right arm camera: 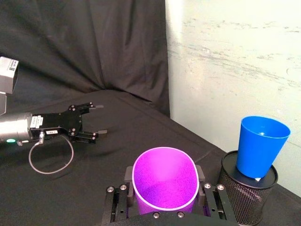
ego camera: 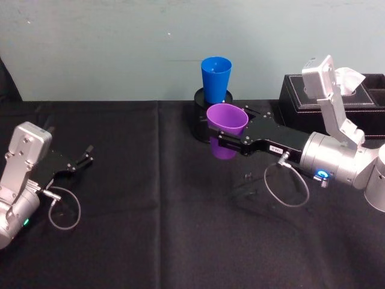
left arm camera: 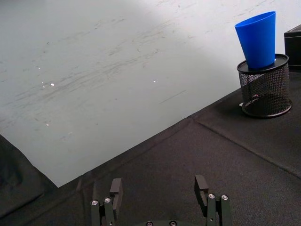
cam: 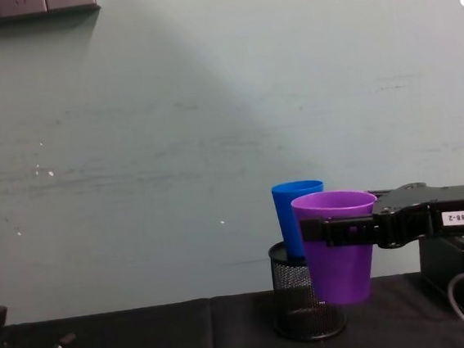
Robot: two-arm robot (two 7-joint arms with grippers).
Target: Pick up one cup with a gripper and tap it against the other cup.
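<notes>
Pale green wall [ego camera: 90,48] fills the top of the head view, and below it a table draped in black cloth [ego camera: 150,211] takes up the rest of the frame. From the right edge the silver right arm reaches toward the upper middle. Its right gripper [ego camera: 233,127] is clamped on the purple cup [cam: 340,270], one black finger on each side just under the rim. In the chest view this cup hangs clear of the cloth, right of centre.

A black box [ego camera: 292,99] sits in the upper right corner, behind that arm. At the lower left the left gripper [ego camera: 84,158] rests low over the cloth, well apart from the cups, its fingers spread with bare space between them.

A black wire-mesh pot [ego camera: 198,123] stands at the upper middle by the wall. The blue cup [ego camera: 216,78] stands upright on its flat, closed top, open end up. The purple cup is just in front of the pot and near the blue cup; the right wrist view shows a gap between the two cups.
</notes>
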